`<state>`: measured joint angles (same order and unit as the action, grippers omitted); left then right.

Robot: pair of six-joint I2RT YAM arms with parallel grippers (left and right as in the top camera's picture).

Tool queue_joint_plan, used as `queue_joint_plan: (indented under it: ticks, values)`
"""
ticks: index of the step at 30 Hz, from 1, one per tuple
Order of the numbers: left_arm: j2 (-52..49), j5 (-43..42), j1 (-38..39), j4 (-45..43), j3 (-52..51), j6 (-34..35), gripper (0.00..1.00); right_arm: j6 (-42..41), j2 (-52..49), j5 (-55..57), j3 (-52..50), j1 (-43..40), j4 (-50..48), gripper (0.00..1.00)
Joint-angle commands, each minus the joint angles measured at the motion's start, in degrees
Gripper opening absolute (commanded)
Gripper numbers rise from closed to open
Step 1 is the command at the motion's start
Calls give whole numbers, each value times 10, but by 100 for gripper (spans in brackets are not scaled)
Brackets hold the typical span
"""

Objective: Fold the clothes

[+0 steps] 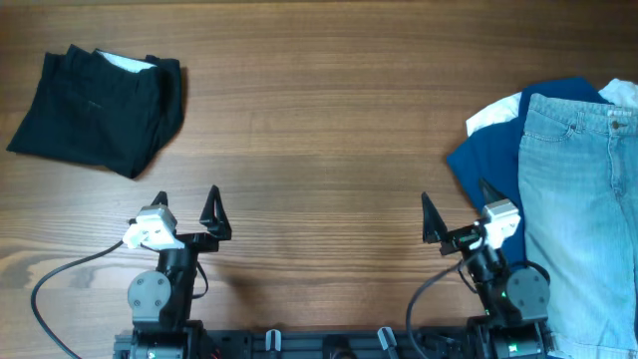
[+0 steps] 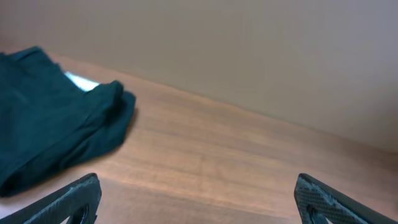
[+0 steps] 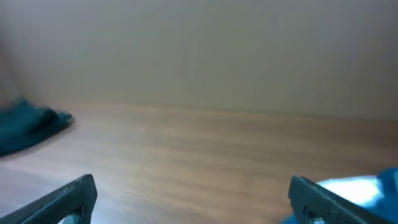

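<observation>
Pale-blue denim shorts (image 1: 583, 199) lie flat at the right edge of the table, on top of a navy garment (image 1: 491, 160) with a bit of white cloth (image 1: 495, 115) under it. A folded black garment (image 1: 100, 105) lies at the far left; it also shows in the left wrist view (image 2: 50, 134) and, blurred, in the right wrist view (image 3: 25, 127). My left gripper (image 1: 185, 206) is open and empty near the front edge. My right gripper (image 1: 457, 207) is open and empty, over the left edge of the navy garment, whose edge shows in the right wrist view (image 3: 388, 186).
The wooden table (image 1: 319, 150) shows bare wood between the two piles. The arm bases (image 1: 159, 294) (image 1: 508, 294) stand at the front edge, with a black cable (image 1: 60, 289) looping at the left. A plain wall (image 2: 249, 50) stands behind the table.
</observation>
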<state>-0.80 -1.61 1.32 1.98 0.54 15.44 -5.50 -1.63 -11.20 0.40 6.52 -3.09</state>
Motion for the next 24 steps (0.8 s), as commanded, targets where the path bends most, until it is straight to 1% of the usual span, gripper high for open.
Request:
queue_joint_plan:
  ticks: [1, 2, 3, 4, 5, 6, 9, 11, 12, 13, 15, 16, 17, 18, 19, 20, 21, 22, 24]
  values:
    - [4, -61, -5, -65, -2, 5, 100, -114, -1, -38, -1, -3, 16, 100]
    - [4, -61, -5, -90, -2, 5, 100, -129, -2, -39, -1, -3, 5, 100]
    - [4, -61, -5, -106, 0, 5, 100, -163, -2, -40, -1, -3, -25, 100]
    - [4, -61, -5, -108, 9, 5, 100, -181, -2, -47, -1, -3, -55, 100]
    - [0, -59, -5, -100, 30, 4, 100, -183, -2, -54, 3, -3, -98, 100]
    - [-24, -56, -5, -96, 65, -2, 100, -168, -2, -54, 23, -3, -116, 100]
    - [-111, -57, -5, -60, 157, -2, 100, -155, -22, -57, 83, -3, -97, 100]
    - [-236, -61, -5, -7, 277, -2, 100, -155, -87, -74, 154, -3, -73, 100]
    - [-303, -64, -5, 29, 345, -2, 100, -156, -126, -86, 193, -3, -52, 100]
    - [-373, -66, -5, 77, 422, -2, 100, -155, -188, -102, 255, -3, -7, 100]
    - [-466, -73, -4, 161, 532, -2, 100, -154, -287, -114, 357, -3, 85, 100]
    - [-529, -83, -4, 227, 609, -2, 100, -136, -372, -126, 452, -3, 176, 100]
    - [-580, -95, -4, 279, 667, -2, 100, -101, -450, -133, 544, -3, 275, 100]
    - [-608, -105, -4, 308, 700, -2, 100, -77, -493, -133, 595, -3, 330, 100]
    - [-629, -110, -4, 325, 723, -2, 100, -47, -561, -133, 664, -3, 407, 100]
    - [-643, -111, -4, 325, 730, 4, 100, -19, -607, -115, 692, -3, 444, 100]
    - [-647, -120, -4, 325, 730, 14, 100, -19, -648, -69, 699, -4, 448, 100]
    - [-648, -130, -4, 325, 730, 19, 100, -68, -684, -20, 699, -14, 448, 100]
    - [-648, -132, -4, 333, 730, 19, 100, -124, -753, 24, 699, -60, 440, 100]
